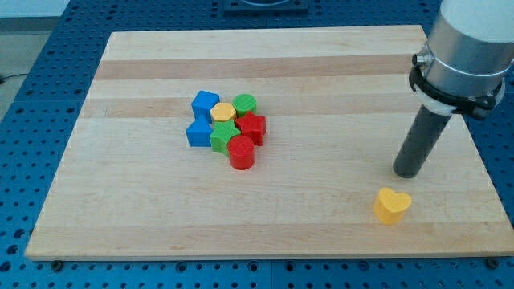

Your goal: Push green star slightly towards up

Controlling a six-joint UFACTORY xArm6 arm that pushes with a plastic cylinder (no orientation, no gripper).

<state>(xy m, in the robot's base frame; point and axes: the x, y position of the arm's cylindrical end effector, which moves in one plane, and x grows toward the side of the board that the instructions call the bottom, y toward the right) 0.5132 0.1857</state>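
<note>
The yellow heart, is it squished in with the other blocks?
No, the yellow heart sits alone near the view's bottom right, just below my tip, far from the cluster around the green star.

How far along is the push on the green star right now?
Nothing looks done yet: the green star sits packed in the cluster, the yellow hexagon touching its upper side and the red cylinder at its lower right. In hand: my tip rests far to the view's right, just above the yellow heart. Left: reaching the star and nudging it upward.
</note>
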